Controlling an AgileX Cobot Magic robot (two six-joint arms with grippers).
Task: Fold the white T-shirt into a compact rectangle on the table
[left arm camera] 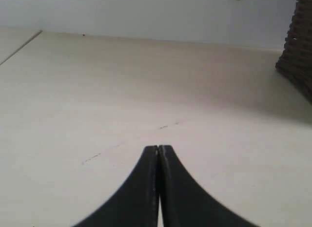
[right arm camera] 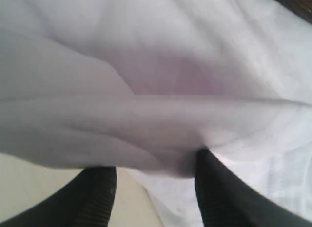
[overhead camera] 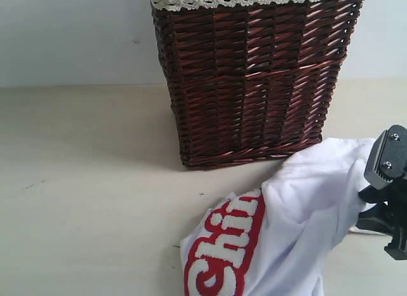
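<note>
The white T-shirt (overhead camera: 305,207) lies crumpled at the front right of the table (overhead camera: 95,181), its red-outlined fluffy letters (overhead camera: 229,245) facing up. My right gripper (overhead camera: 370,210) is at the shirt's right edge, where the cloth bunches upward. In the right wrist view the right gripper (right arm camera: 153,161) is open, its two dark fingers wide apart, and a fold of the white T-shirt (right arm camera: 161,85) drapes over both fingertips. The left gripper (left arm camera: 158,149) is shut on nothing, hovering over the bare table (left arm camera: 122,81), and is outside the exterior view.
A tall dark brown wicker basket (overhead camera: 254,74) with a lace-trimmed rim stands at the back, right behind the shirt; its corner shows as the wicker basket (left arm camera: 297,56) in the left wrist view. A pale wall runs behind the table.
</note>
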